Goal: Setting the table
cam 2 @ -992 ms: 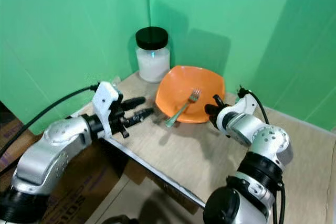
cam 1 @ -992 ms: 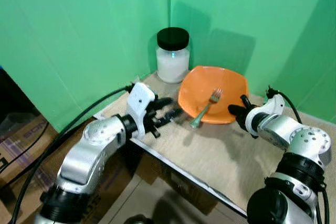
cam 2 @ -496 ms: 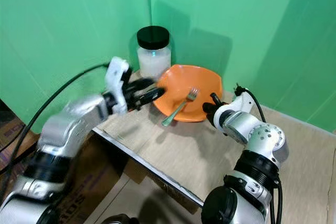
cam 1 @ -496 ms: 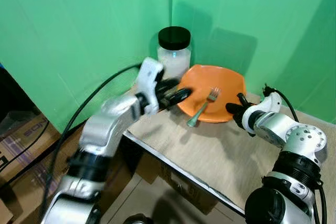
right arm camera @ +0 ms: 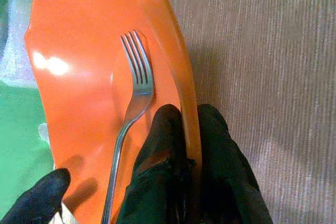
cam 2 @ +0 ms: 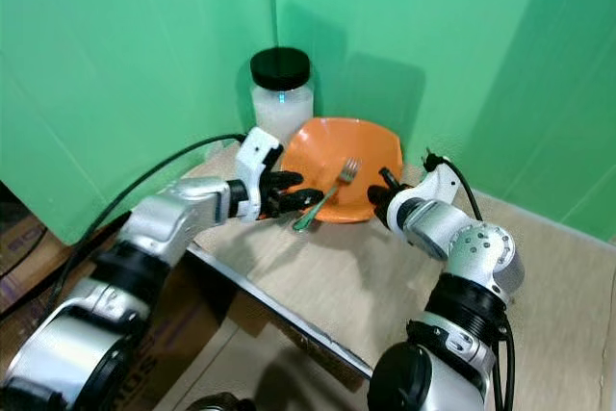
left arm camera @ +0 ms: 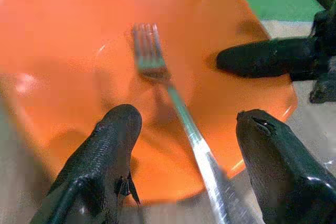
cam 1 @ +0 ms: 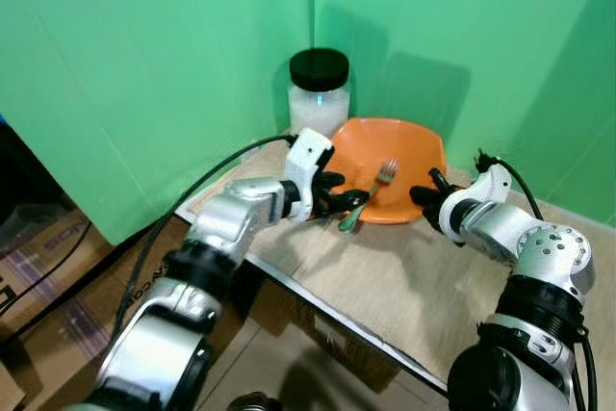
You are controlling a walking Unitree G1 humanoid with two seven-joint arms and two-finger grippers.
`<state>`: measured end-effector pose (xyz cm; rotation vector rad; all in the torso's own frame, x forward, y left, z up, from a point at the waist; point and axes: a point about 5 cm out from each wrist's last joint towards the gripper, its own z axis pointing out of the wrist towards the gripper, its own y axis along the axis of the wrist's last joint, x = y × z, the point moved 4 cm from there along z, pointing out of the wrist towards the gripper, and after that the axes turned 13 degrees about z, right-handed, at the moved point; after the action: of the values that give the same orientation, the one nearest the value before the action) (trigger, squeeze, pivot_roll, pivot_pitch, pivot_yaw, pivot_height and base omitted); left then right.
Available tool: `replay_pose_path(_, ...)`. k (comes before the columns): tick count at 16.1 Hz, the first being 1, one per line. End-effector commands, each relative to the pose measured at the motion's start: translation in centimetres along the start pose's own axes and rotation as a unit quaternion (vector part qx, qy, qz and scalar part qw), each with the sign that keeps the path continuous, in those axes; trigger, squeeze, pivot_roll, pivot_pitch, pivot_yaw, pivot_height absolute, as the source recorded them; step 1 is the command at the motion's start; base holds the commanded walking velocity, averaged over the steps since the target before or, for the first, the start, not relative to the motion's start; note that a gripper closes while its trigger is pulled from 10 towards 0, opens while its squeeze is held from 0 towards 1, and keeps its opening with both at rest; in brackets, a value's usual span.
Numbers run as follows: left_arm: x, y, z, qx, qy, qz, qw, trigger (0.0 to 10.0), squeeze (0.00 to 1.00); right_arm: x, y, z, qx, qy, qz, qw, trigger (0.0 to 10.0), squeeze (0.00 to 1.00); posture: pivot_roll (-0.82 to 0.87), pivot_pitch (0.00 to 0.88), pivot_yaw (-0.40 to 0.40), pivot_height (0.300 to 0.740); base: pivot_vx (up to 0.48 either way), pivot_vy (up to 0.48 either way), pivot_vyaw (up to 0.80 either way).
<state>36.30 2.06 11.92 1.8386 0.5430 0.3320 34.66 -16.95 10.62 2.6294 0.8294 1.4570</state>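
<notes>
An orange plate (cam 1: 409, 146) sits at the back of the table, and a metal fork (cam 1: 371, 190) lies in it with the handle sticking out over the near rim. My left gripper (cam 1: 342, 203) is at that rim, open. In the left wrist view its fingers (left arm camera: 113, 145) stand either side of the fork (left arm camera: 181, 114) handle without touching it. My right gripper (cam 1: 428, 197) is shut on the plate's right rim. The right wrist view shows its two fingers (right arm camera: 163, 129) pinching the orange plate (right arm camera: 79, 77) edge beside the fork (right arm camera: 134, 82).
A white jar with a black lid (cam 1: 319, 93) stands behind the plate in the corner of green walls. The light wooden tabletop (cam 1: 385, 276) ends in an edge close under my left arm. Cardboard boxes (cam 1: 38, 238) and a black cable lie on the floor at left.
My left arm has swung from the table's left edge to the plate's near rim, and its open fingers now straddle the fork handle. The right gripper has stayed on the rim.
</notes>
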Motion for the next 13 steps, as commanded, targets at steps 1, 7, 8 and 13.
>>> replay_pose_path(1, 0.0, 0.9, 0.2, -0.017, -0.009, 0.0, 1.0, 10.0, 0.0, 1.0, 0.0, -0.2, -0.007, 0.014, -0.011, 1.0, 0.0, 0.0, 0.0, 0.0, 0.059, 0.74, 0.0, 0.0, 0.0)
replay_pose_path(7, 0.4, -2.0, 1.8, 0.071, 0.017, 0.034, 0.997, 10.0, 0.0, 1.7, -0.2, -0.7, -0.018, 0.021, -0.037, 0.999, 0.0, 0.0, -0.02, 0.0, 0.083, 0.74, 0.0, 0.0, 0.0)
replay_pose_path(8, 0.8, -2.3, 1.7, 0.08, 0.026, 0.045, 0.995, 8.9, 0.0, 1.8, -0.2, -0.7, -0.019, 0.024, -0.036, 0.999, 0.0, 0.0, -0.02, 0.0, 0.084, 0.74, 0.0, 0.0, 0.0)
replay_pose_path(13, 1.1, -2.6, 1.7, 0.078, 0.034, 0.055, 0.995, 0.0, 0.0, 2.1, 0.0, -0.9, -0.025, 0.03, -0.038, 0.999, 0.0, 0.0, -0.02, 0.0, 0.083, 0.74, 0.0, 0.0, 0.0)
